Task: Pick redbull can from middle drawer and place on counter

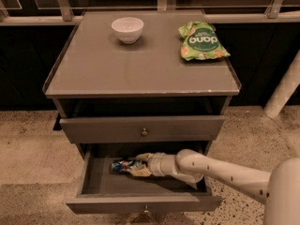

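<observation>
pale tool (137, 167) gripping slim shiny redbull can (121, 166), inside open flat-fronted grey middle drawer (140, 203)

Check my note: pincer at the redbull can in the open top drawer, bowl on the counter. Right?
Wrong drawer: the camera view shows the pincer at the redbull can in the open middle drawer. The bowl is on the counter.

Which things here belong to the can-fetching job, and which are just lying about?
Job: redbull can, lying in the open middle drawer; gripper, inside that drawer at the can's right end; counter.
Lying about: white bowl and green snack bag, both on the counter; closed upper drawer.
</observation>
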`<state>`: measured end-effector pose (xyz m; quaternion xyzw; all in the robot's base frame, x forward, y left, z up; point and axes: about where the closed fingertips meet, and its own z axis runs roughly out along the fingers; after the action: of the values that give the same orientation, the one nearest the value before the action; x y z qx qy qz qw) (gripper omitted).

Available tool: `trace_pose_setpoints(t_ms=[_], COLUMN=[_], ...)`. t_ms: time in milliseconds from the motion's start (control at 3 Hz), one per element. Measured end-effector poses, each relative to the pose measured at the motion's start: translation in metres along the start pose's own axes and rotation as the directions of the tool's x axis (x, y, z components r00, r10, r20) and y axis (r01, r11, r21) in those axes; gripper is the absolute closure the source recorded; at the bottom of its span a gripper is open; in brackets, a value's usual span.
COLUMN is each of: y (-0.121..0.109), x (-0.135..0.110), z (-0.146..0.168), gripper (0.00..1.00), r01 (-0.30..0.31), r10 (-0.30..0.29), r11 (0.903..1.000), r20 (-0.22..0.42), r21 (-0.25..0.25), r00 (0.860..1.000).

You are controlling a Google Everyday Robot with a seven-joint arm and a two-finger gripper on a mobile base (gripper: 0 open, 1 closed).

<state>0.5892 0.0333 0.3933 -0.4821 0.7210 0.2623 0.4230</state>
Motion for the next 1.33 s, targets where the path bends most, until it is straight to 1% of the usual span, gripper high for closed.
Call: trace_pose_setpoints(t_ms=[333, 667, 1000, 1333], y=[-0.004, -0.008, -0.008, -0.009], x=[-0.01, -0.025, -0.043, -0.068], z=[-0.051, -0.098, -0.139, -0.171], gripper=[1.0, 1.0, 1.0, 1.0], r01=[0.012, 0.023, 0.034, 0.049], r10=[-0.01, -0.019, -0.026, -0.038], r11=[0.9988, 0.9954, 0.9917, 0.9874], r20=[-0.034, -0.049, -0.068, -0.078], r21=[0.047, 0.093, 0.124, 0.15], r00=[0.999, 0.999, 0.997, 0.996])
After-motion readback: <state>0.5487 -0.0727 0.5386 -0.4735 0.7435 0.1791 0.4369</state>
